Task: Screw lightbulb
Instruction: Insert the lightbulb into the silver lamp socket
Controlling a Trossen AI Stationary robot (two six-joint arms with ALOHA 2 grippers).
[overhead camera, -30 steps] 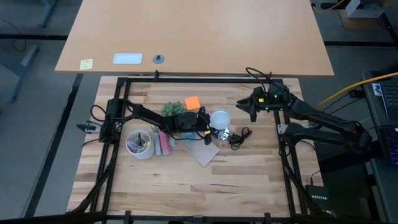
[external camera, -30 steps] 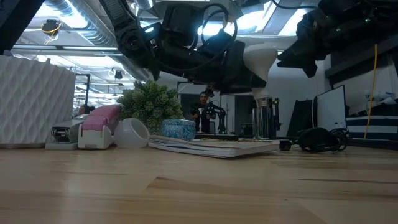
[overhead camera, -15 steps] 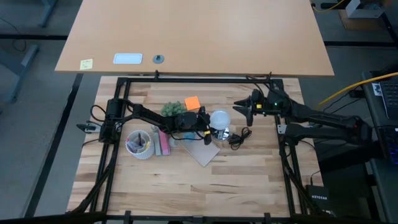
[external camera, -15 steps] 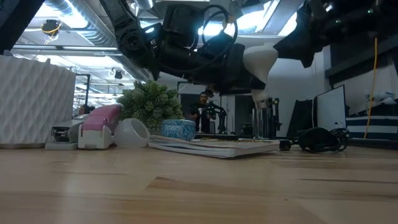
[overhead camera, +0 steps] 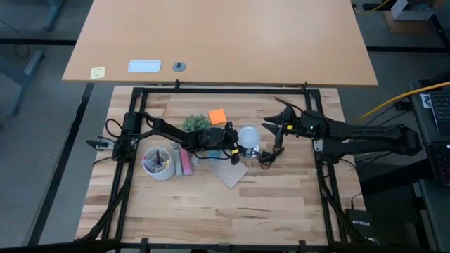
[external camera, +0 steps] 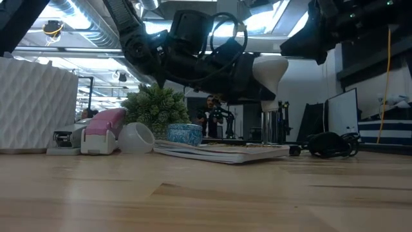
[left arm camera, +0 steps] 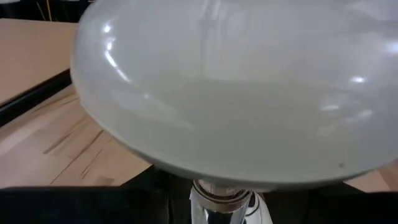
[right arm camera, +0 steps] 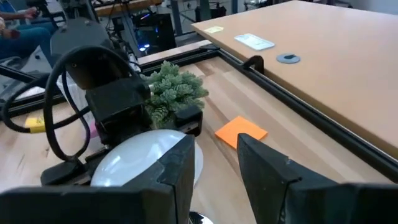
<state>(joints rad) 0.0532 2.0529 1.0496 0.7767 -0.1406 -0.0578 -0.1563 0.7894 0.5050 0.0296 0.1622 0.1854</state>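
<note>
Pale butcher-block planks make up the bench (overhead camera: 211,204), boxed by a black metal frame, with a smooth tan tabletop filling the upper part of the overhead frame. At frame centre the left gripper (overhead camera: 235,140) is clenched on the lightbulb (overhead camera: 247,135), a frosted white pear shape whose globe narrows to a grey neck; in the level view the lightbulb (external camera: 269,69) stands base-down over a shiny metal socket (external camera: 271,127). Just right of it, the right gripper (overhead camera: 275,128) hangs released, its two dark fingers (right arm camera: 264,171) parted with the bulb's rounded white dome (right arm camera: 146,158) behind them. A flat book (overhead camera: 230,171) lies below centre beside a coiled black cord (overhead camera: 267,158). Left of centre sit a bushy green plant (overhead camera: 195,123), a square orange sticky note (overhead camera: 217,116) and a ribbed white cup (overhead camera: 157,163).
</note>
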